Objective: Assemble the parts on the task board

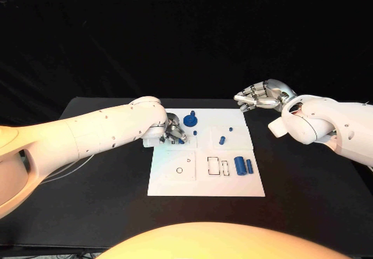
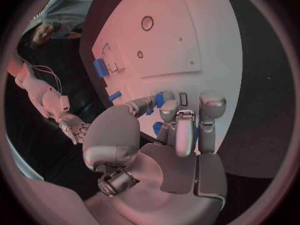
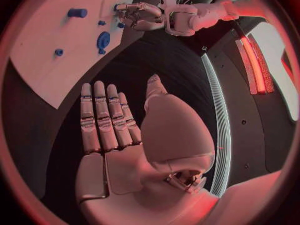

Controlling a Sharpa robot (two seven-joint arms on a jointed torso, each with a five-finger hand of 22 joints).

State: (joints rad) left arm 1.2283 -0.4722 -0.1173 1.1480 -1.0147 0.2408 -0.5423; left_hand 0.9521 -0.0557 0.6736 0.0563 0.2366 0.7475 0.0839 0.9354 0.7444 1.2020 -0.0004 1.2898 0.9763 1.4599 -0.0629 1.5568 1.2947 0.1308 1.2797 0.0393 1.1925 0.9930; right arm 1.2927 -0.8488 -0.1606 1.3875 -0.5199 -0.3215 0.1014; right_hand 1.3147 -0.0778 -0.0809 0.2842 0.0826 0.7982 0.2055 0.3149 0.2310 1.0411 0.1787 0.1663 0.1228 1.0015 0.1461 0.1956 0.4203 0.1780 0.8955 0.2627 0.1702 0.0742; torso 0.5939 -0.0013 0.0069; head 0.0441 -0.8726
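The left hand (image 1: pixel 172 133) pinches a small blue part (image 2: pixel 160 99) over the task board (image 1: pixel 233 186) for seating; the right hand (image 1: pixel 263 95) hovers, fingers half curled, holding nothing, beyond the far right corner.

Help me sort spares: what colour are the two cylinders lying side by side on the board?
Blue cylinders, clearest in the head view.

The bench (image 1: pixel 311 183) is black, and the task board (image 1: pixel 204 181) on it is white, marked with thin dark outlines of rectangles and a small circle. The parts are blue: a pair of blue bars (image 1: pixel 244 166) by the outlined rectangles, a short blue peg (image 1: pixel 222 140) and a blue knob (image 1: pixel 192 116) near the board's far edge. Both arms are white, the left hand (image 1: pixel 174 133) and the right hand (image 1: pixel 261 95) silver.
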